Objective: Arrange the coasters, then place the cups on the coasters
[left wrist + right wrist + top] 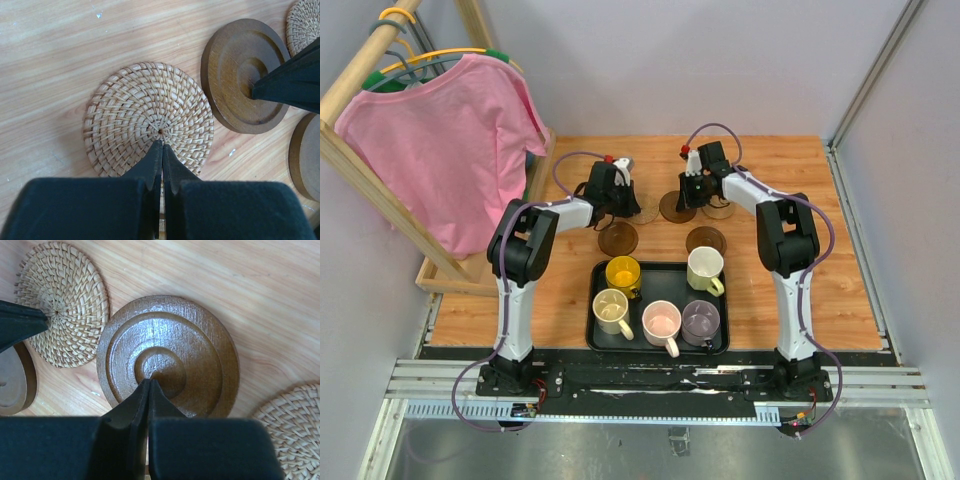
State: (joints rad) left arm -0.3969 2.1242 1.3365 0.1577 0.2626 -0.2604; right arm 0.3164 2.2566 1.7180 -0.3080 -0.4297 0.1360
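My left gripper [162, 146] is shut, its tips down on the centre of a woven tan coaster [130, 110]. Right beside it my right gripper [149, 383] is shut too, tips on the middle of a dark ringed wooden coaster [200, 365]. From above, both grippers [623, 207] [688, 200] stand at the table's middle back. Two more dark coasters [617, 240] [706, 240] lie just in front of them. A second woven coaster [292, 430] lies to the right. On the black tray [658, 266] stand several cups: yellow [623, 272], pale yellow-green [705, 268], cream [611, 310], pink [661, 322] and purple-grey [700, 320].
A pink shirt [450, 150] hangs on a wooden rack [360, 160] at the left, whose base runs along the table's left side. Grey walls close in the back and the right of the wooden table [800, 270].
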